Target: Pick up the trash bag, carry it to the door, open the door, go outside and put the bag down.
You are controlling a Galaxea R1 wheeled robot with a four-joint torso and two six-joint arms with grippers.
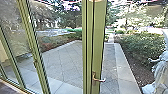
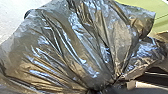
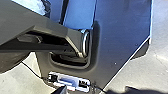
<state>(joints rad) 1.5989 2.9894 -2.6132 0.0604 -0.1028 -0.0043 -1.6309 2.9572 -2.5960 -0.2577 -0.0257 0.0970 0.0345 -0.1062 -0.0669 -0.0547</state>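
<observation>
Well, 1 shiny, creased, dark trash bag (image 2: 72, 50)

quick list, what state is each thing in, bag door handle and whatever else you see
trash bag: bulging, creased, gathered together at one end
door: open or shut, cannot tell
door handle: roughly level
bush: leafy
paving: laid flat, bare

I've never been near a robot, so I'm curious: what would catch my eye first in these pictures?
Probably the shiny, crumpled trash bag looming large in the left wrist view. In the head view, a green post with a metal handle stands near the middle, before a paved yard. At that view's right edge is a pale, statue-like figure.
</observation>
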